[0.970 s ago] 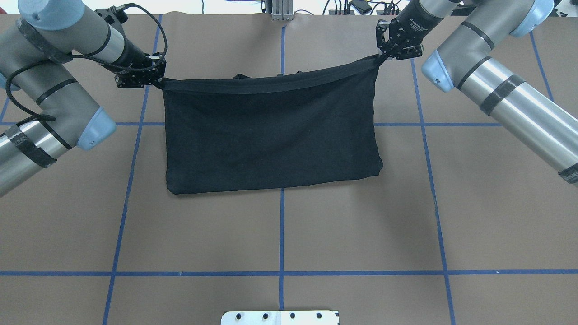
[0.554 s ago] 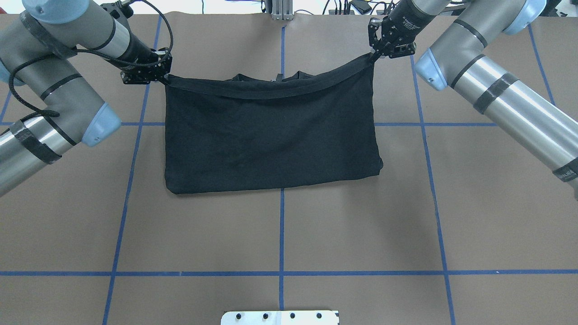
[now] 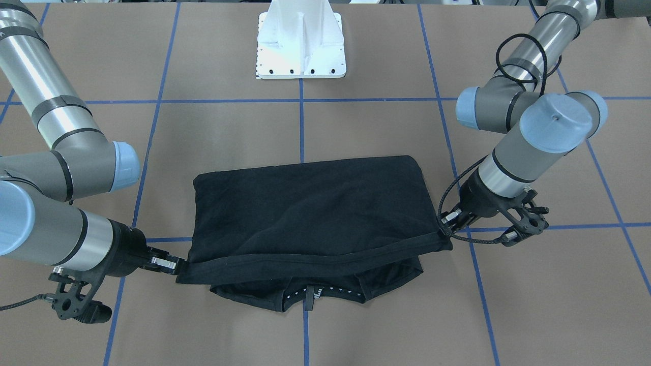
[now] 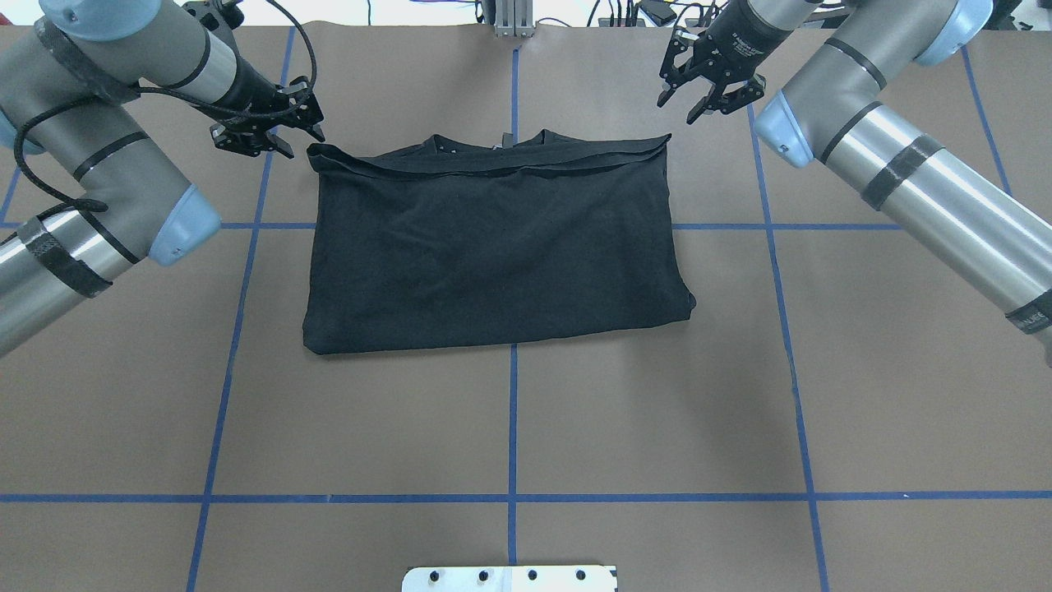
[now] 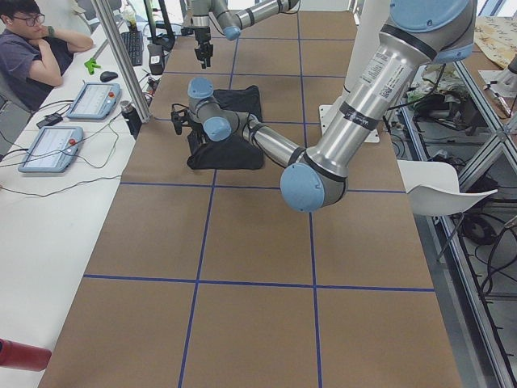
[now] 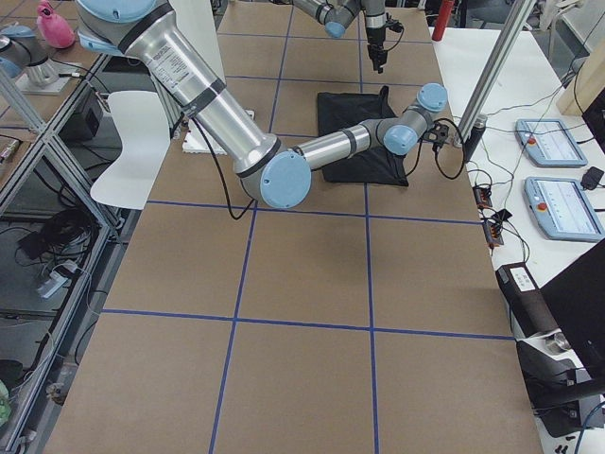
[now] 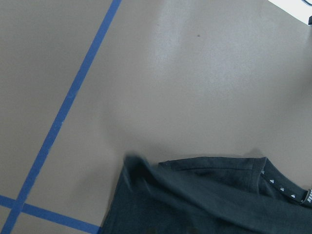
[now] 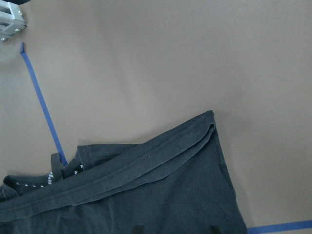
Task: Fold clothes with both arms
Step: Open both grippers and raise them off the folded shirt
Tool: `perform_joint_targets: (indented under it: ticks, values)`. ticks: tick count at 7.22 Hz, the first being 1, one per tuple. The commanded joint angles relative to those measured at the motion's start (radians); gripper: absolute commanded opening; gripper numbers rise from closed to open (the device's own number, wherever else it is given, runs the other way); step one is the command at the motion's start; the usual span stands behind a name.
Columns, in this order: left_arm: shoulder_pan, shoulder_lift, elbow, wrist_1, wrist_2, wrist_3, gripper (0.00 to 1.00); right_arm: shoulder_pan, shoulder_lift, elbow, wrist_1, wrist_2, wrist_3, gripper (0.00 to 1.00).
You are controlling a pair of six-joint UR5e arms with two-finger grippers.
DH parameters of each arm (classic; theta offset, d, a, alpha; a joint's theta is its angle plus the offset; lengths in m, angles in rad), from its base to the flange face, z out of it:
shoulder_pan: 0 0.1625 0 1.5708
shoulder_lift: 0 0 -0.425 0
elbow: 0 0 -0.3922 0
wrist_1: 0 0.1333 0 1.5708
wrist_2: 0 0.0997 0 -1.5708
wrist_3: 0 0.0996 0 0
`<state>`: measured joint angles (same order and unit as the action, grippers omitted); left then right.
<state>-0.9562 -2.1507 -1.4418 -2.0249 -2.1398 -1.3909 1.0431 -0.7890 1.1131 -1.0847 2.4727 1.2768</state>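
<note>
The folded black T-shirt [image 4: 493, 247] lies near the table's [image 4: 657, 411] far edge. The left gripper [image 4: 306, 145] and right gripper [image 4: 676, 111] hover wide, just off its 2 far corners.

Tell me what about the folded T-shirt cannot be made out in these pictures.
Any print on the T-shirt: none shows but small white marks along the neckband; otherwise only plain black cloth faces outward in every view.
Neck label: wording too small, front-facing view.
Sleeves: cannot be told apart among the folded layers, any view.
</note>
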Motion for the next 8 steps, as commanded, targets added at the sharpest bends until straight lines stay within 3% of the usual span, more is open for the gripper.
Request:
perform_joint_targets:
  ticks: [1, 3, 6, 8]
  values:
    - [-0.024, -0.001, 0.0, 0.0, -0.002, 0.003, 0.99, -0.003, -0.003, 0.005, 0.002, -0.001, 0.003, 1.0]
    - [-0.055, -0.006, -0.018, 0.012, -0.005, 0.003, 0.99, -0.053, -0.053, 0.068, -0.006, -0.017, 0.009, 1.0]
    - [-0.065, -0.001, -0.052, 0.029, -0.005, 0.003, 0.99, -0.182, -0.24, 0.255, -0.009, -0.051, 0.016, 1.0]
    - [-0.064, -0.005, -0.072, 0.041, -0.003, 0.003, 0.99, -0.224, -0.318, 0.327, -0.009, -0.047, 0.019, 1.0]
